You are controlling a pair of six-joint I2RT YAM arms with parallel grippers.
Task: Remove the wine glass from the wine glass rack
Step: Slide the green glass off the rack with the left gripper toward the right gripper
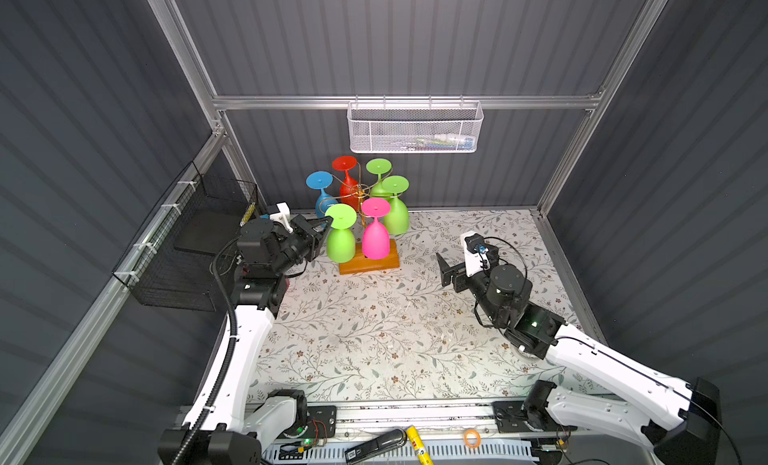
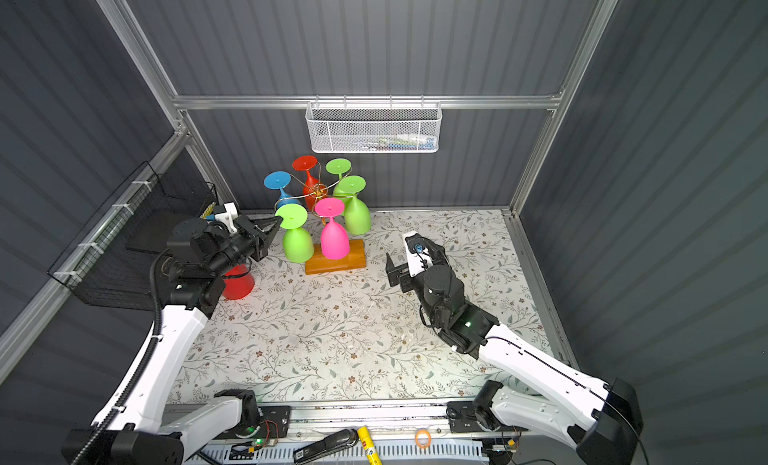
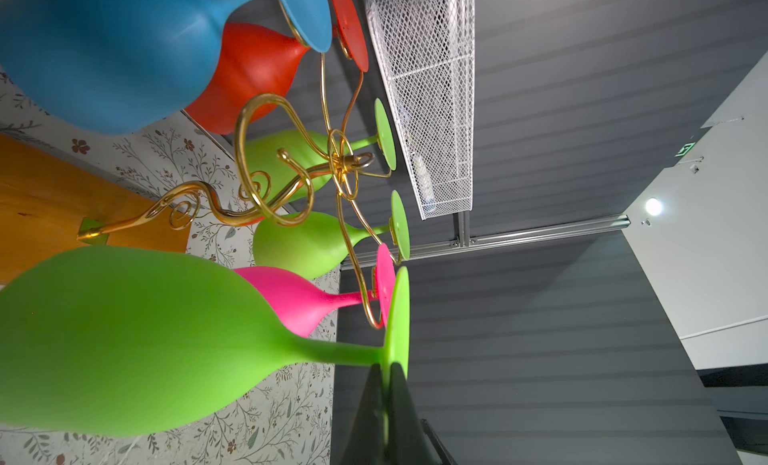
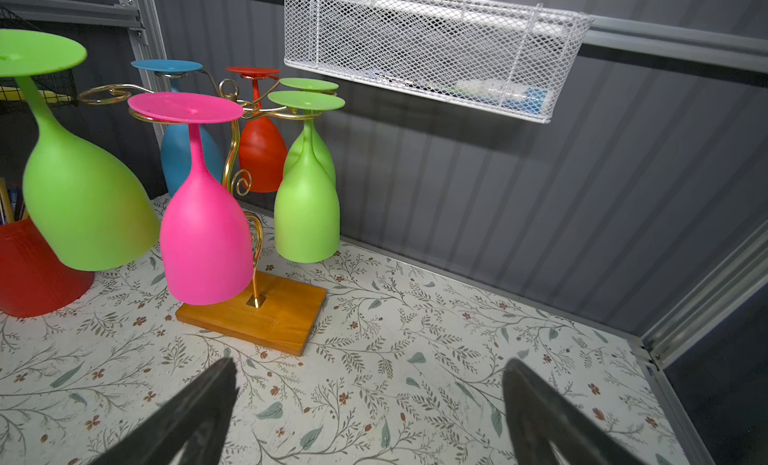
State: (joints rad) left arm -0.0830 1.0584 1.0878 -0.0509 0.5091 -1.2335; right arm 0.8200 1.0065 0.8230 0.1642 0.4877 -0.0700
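Observation:
The gold wire wine glass rack stands on its orange-brown wooden base near the back wall. It carries pink, red and blue glasses and two green ones, all bowl down. My left gripper is shut on the round foot of another green wine glass. In the left wrist view the two jaws clamp the rim of that foot. This glass hangs bowl down and tilted, beside an empty scroll arm of the rack and apart from it. My right gripper is open over the bare mat, to the right of the rack.
A red cup stands upright on the mat under my left arm. A white mesh basket hangs on the back wall above the rack. A black wire basket hangs on the left wall. The pink glass hangs close beside the held glass.

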